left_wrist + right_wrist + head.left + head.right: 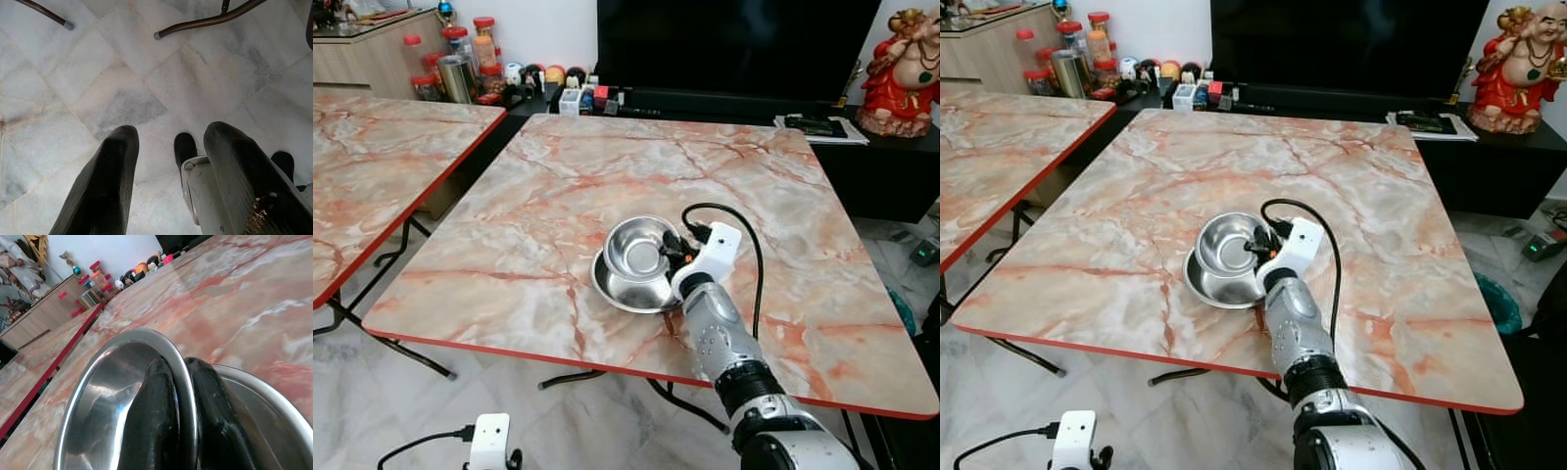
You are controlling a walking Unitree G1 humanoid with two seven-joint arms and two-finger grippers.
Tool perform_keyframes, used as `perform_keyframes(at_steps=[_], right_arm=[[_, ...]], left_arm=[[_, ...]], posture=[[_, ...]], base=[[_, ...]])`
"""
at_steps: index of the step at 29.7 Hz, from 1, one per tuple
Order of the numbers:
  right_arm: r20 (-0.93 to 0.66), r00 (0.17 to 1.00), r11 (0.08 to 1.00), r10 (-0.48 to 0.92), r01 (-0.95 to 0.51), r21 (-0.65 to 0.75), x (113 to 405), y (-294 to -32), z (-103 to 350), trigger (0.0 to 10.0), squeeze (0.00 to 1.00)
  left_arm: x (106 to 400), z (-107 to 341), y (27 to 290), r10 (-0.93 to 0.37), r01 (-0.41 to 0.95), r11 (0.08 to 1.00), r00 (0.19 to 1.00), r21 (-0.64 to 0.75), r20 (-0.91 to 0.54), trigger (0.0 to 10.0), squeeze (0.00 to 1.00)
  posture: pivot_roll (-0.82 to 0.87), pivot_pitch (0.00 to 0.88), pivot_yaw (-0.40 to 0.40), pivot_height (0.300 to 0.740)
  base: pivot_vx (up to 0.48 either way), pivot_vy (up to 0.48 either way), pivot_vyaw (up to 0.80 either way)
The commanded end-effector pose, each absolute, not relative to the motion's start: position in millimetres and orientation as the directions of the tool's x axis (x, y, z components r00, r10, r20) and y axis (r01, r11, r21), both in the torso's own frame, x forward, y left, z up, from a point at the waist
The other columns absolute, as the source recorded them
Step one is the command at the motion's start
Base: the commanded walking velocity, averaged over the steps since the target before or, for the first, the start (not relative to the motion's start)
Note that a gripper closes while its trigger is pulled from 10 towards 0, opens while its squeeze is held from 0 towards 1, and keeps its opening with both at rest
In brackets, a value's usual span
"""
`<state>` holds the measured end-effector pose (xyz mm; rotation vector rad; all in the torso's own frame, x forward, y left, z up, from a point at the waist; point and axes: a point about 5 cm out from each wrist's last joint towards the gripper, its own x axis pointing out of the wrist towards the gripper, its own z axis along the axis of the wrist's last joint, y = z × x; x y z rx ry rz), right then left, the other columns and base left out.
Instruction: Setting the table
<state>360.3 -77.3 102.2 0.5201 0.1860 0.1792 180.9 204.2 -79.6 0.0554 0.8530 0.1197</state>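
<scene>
Two shiny steel bowls: upper bowl [639, 245] tilted in lower bowl [625, 287]; right tool [672, 251] clamped on upper rim.

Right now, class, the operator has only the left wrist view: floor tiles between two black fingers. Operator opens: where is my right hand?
Observer: The right hand is over the near part of the marble table, shut on the rim of a steel bowl, one finger inside, one outside.
Operator: Is that bowl alone?
Observer: No, it sits in a second steel bowl, which rests on the table.
Operator: And my left hand?
Observer: The left hand hangs open below the table's near edge, over the floor.
</scene>
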Motion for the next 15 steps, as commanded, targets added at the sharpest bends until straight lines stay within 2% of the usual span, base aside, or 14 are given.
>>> perform_keyframes(at_steps=[1,15], right_arm=[[-0.083,0.964,0.832,0.253,-0.173,0.528,365.6,-56.8,118.8,10.0,0.0],[-0.119,0.961,0.847,0.25,-0.158,0.507,364.8,-57.4,111.8,10.0,0.0]], left_arm=[[178.0,-81.2,204.1,0.132,-0.095,0.991,0.64,0.093,-0.757,10.0,0.0],[177.7,-81.9,203.5,0.123,-0.084,0.992,0.63,0.09,-0.767,10.0,0.0]], posture=[[-0.01,0.0,-0.024,0.74],[-0.02,0.0,-0.019,0.74]], base=[[0.0,0.0,0.0],[0.0,0.0,0.0]])
